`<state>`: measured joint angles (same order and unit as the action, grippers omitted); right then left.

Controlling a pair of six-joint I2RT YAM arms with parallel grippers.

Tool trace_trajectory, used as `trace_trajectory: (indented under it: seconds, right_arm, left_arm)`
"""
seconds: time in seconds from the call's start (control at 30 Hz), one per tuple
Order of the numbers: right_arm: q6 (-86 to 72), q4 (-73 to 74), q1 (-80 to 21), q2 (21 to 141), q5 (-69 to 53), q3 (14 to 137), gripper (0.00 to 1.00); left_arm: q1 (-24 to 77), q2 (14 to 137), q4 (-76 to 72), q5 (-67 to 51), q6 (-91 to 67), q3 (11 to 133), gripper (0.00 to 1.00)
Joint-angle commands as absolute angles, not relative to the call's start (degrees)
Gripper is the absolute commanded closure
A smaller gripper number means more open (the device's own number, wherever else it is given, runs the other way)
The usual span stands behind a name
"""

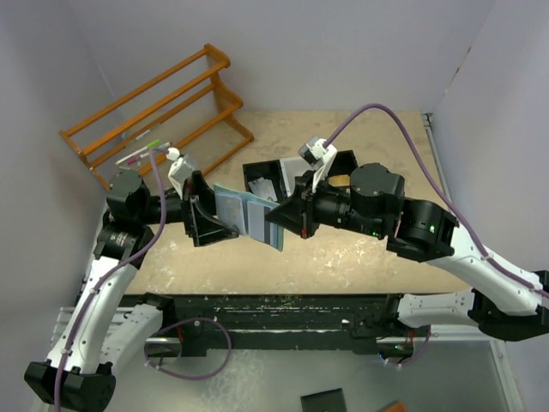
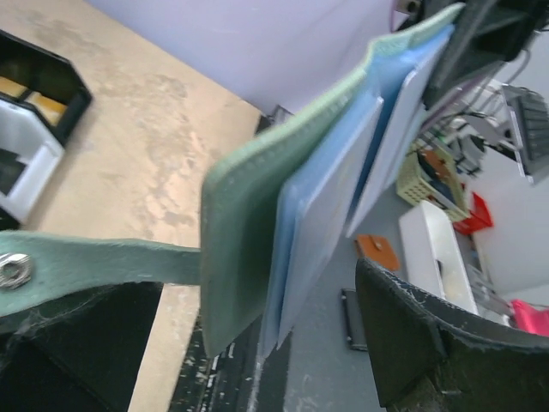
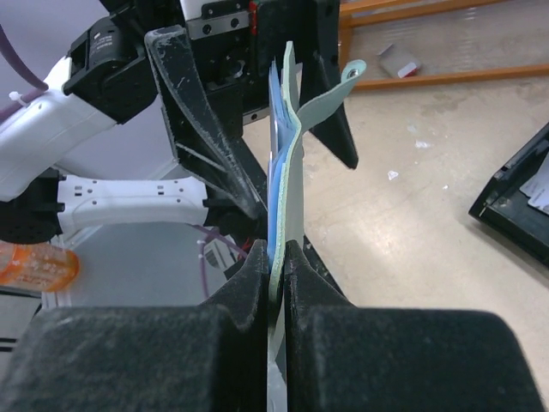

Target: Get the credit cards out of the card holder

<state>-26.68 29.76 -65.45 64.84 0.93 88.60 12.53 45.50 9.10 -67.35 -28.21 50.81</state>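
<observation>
Holding the card holder up in the air between the two arms, above the near part of the table, we are at the start of a handover from the right gripper to the left. The right gripper is clamped tight on one edge of the card holder, its jaws pressed together on the green cover and blue lining. The holder stands on edge and is spread open toward the left arm. Its snap tab sticks out loose to one side.

The left gripper has its jaws wide apart, one on each side of the free end of the holder. From the wrist views neither jaw seems to touch it, and it grips nothing. The remaining credit cards sit in the light blue slots, with pale faces showing past the slot edges. Some already lie out in the tray, as far as we can see.

We judge that the next move is for the left gripper to close on the free end of the holder. Then the right gripper should open and let go. The black-and-white tray sits on the table just behind the holder.
</observation>
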Motion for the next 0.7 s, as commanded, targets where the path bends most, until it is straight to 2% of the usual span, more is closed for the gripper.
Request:
trace_trajectory:
  seconds: [0.0, 0.23, 0.4, 0.67]
  right_arm:
    - [-25.03, 24.79, -64.24, 63.22, -2.09, 88.59, 1.0]
    - [-24.64, 25.43, -63.41, 62.57, -0.89, 90.51, 1.0]
    - [-23.41, 26.94, -63.29, 62.24, 0.87, 94.64, 1.0]
    - [-23.68, 26.64, -63.19, 62.23, 0.37, 95.54, 1.0]
  left_arm:
    - [12.66, 44.72, 0.45, -76.2, -36.09, 48.93, 0.05]
    - [12.66, 44.63, -0.21, -76.38, -37.2, 46.93, 0.05]
    - [12.61, 45.47, 8.12, -75.62, -28.83, 47.58, 0.05]
    - [12.66, 45.09, -4.35, -75.1, -40.91, 45.26, 0.09]
